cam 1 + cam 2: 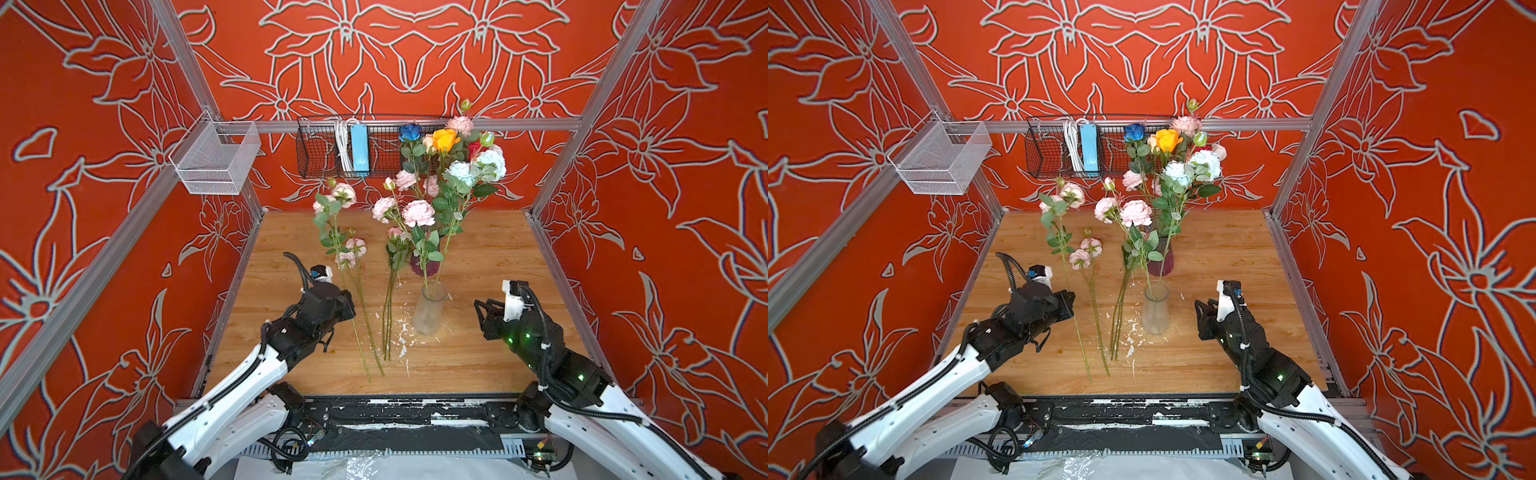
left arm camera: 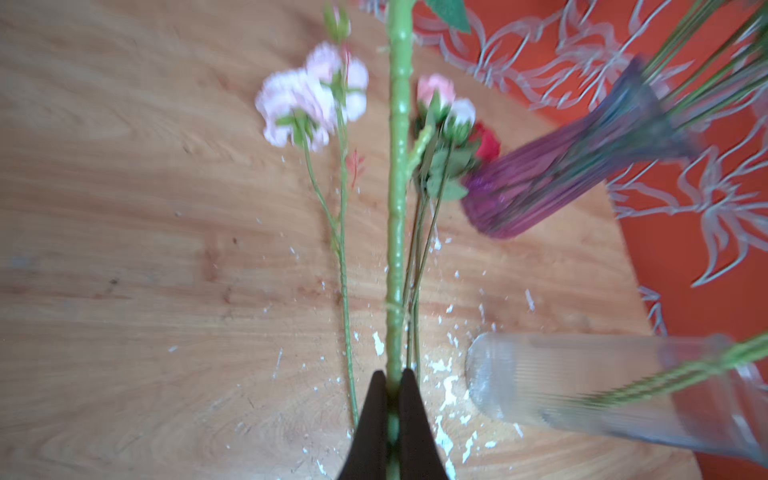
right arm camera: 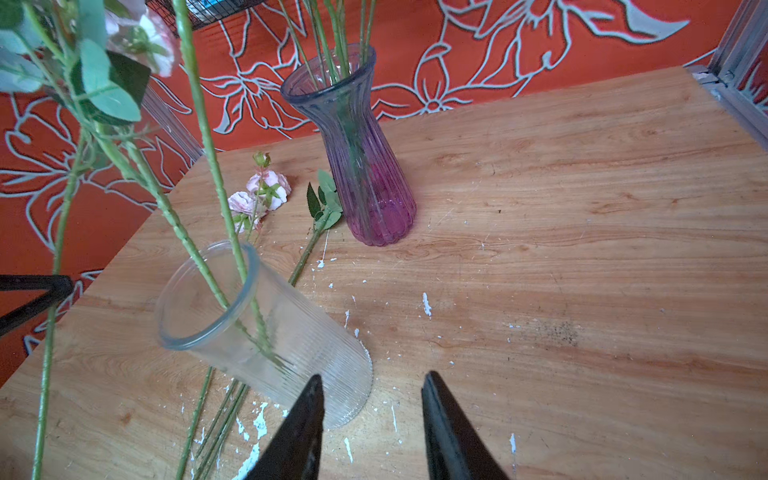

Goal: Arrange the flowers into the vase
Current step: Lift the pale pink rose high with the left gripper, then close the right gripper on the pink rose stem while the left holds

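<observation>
My left gripper is shut on the thick green stem of a pink flower that stands up off the table left of the vases. A clear ribbed vase holds one pink and one pale blue flower stem. Behind it, a purple vase carries a bouquet of blue, orange, white and pink blooms. More pink flowers and several bare stems lie on the wood between gripper and clear vase. My right gripper is open and empty, just right of the clear vase's base.
A black wire basket with a blue power strip hangs on the back rail, just behind the bouquet. A white mesh basket hangs at the left post. White flecks litter the wooden table. Aluminium frame posts edge it.
</observation>
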